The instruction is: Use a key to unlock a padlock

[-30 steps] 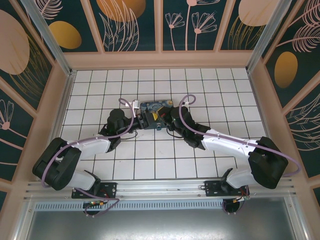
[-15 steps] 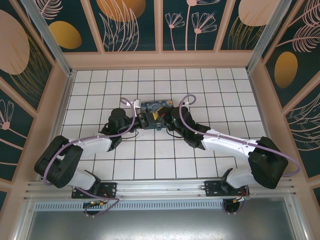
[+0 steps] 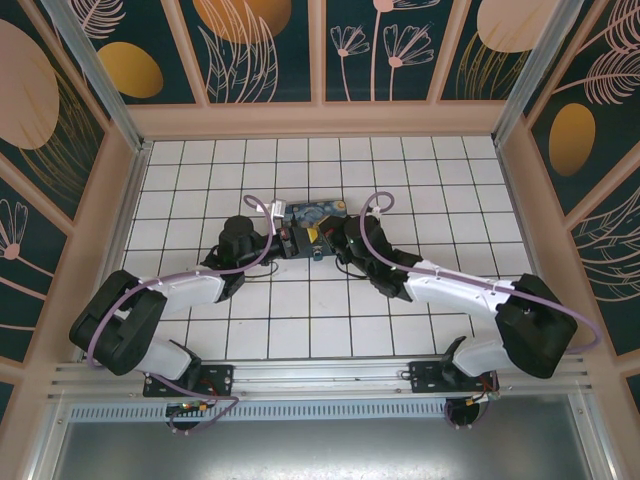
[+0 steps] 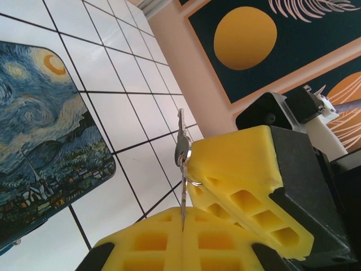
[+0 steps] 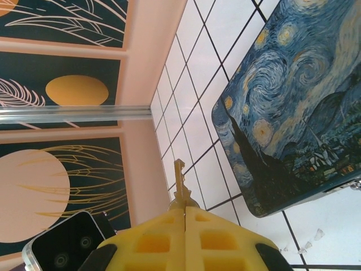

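1. The key [image 4: 181, 148] is held up off the tiled counter [image 3: 400, 170], above the middle of the swirl-painted box [image 4: 39, 130]. It is seen edge-on as a thin metal sliver, with a small ring [image 4: 195, 182] at its side.
2. The left fingers [image 4: 121, 254] are clenched. The lower end of the key runs straight into the seam between them.
3. The right fingers [image 5: 217, 226] are also clenched on the key [image 5: 179, 183], whose notched tip juts out past them. In the left wrist view, 1 yellow right finger [image 4: 242, 164] presses against the key beside the ring.
4. My reading is that 2 grips share 1 key, so this looks like a handover or a regrip before the key goes to the lock.
5. What could go wrong:
   - If either arm moves while both pairs clamp, the thin blade could bend or twist askew.
   - If 1 pair lets go before the other bites firmly, the key could drop onto the counter or the box.
   - The ring could snag in a finger pocket and drag the key along.
   - A shallow bite could let the key pivot, leaving the blade out of line with the keyhole.
6. The padlock is too small to place for sure from above, so I cannot judge the approach line to it.
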`<state>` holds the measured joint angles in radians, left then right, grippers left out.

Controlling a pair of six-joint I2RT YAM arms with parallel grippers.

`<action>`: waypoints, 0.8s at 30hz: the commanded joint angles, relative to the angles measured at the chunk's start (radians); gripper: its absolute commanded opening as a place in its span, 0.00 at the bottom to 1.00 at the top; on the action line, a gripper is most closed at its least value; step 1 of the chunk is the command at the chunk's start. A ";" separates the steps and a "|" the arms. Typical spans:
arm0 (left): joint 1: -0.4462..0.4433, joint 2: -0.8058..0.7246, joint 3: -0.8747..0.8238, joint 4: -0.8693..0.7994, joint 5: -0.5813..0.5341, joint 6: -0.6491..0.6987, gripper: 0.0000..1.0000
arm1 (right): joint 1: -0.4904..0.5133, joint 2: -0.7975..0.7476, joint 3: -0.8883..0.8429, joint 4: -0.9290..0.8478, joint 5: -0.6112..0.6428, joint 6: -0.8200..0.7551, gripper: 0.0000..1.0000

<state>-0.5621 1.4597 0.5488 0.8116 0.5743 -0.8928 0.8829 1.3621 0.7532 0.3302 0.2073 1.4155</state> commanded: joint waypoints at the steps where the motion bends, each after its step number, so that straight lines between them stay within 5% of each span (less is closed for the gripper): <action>1: 0.002 -0.019 0.038 -0.045 0.013 0.066 0.00 | -0.019 -0.084 -0.030 -0.054 0.018 -0.053 0.26; 6: 0.002 -0.035 0.070 -0.145 0.050 0.133 0.00 | -0.078 -0.221 -0.065 -0.147 -0.010 -0.197 0.35; 12: 0.002 -0.008 0.137 -0.268 0.161 0.227 0.00 | -0.217 -0.260 -0.058 -0.105 -0.351 -0.487 0.48; 17: 0.002 0.028 0.192 -0.367 0.257 0.307 0.00 | -0.247 -0.238 -0.041 -0.067 -0.558 -0.683 0.49; 24: 0.003 0.048 0.221 -0.407 0.304 0.330 0.00 | -0.290 -0.245 -0.078 -0.030 -0.668 -0.767 0.47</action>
<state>-0.5629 1.4982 0.7418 0.4397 0.8265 -0.6060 0.6174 1.1206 0.6949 0.2428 -0.3618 0.7280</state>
